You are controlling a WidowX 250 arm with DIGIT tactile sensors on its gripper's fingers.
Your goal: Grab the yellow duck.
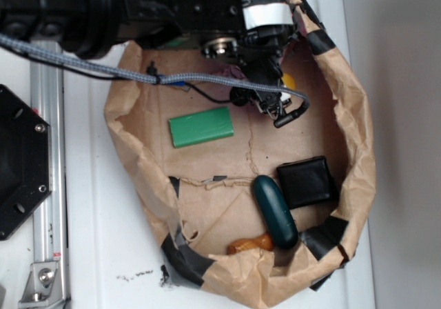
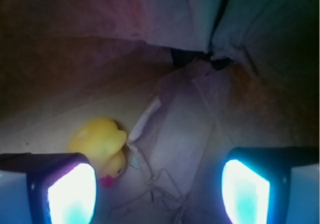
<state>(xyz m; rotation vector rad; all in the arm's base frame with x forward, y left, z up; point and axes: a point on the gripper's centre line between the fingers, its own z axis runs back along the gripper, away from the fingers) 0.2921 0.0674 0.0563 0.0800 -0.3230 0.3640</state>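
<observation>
The yellow duck (image 2: pixel 100 144) lies on the brown paper floor in the wrist view, its red beak pointing down, just beyond the inner edge of my left finger (image 2: pixel 72 194). My gripper (image 2: pixel 159 189) is open, with wide space between the two lit pads and only the duck's head and crumpled paper between them. In the exterior view the gripper (image 1: pixel 265 98) hangs at the upper right of the paper bag (image 1: pixel 358 150), and only a sliver of the yellow duck (image 1: pixel 290 81) shows behind it.
Inside the bag lie a green block (image 1: pixel 201 127), a black square object (image 1: pixel 307 181), a dark teal oblong object (image 1: pixel 274 211) and an orange-brown lumpy object (image 1: pixel 251 243). The bag's raised paper walls stand close around the gripper. A grey cable (image 1: pixel 89 67) crosses over the bag.
</observation>
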